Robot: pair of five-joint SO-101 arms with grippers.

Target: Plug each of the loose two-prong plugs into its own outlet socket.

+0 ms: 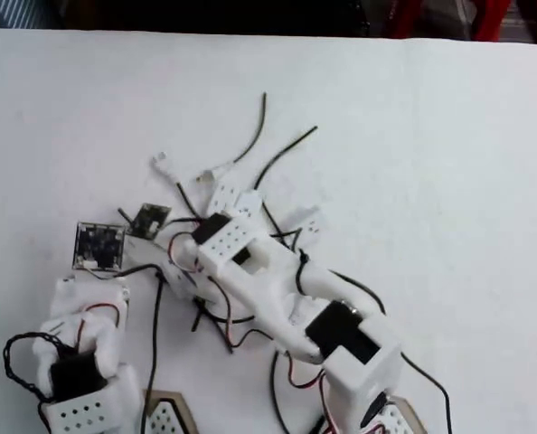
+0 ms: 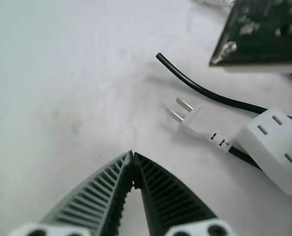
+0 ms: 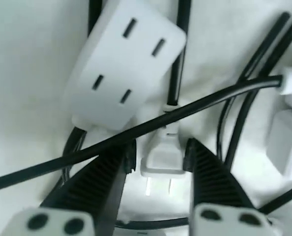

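Lying on the table (image 2: 62,73), a loose 2-prong plug (image 2: 195,120) is seen near the left gripper (image 2: 132,156), whose fingers are pressed together, empty. A 2nd plug (image 3: 161,160) is clamped between the fingers of the right gripper (image 3: 160,147), beside an outlet block (image 3: 126,64).

A wide, flat white tabletop (image 1: 449,136) is spreading out before me, taking soft, even light and carrying only faint shadows; beyond its far edge a dark, unlit strip of room (image 1: 205,14) is running across; glossy red upright shapes (image 1: 409,16) are standing toward one end; a pale blue-and-white striped patch (image 1: 20,11) is showing at the other corner.
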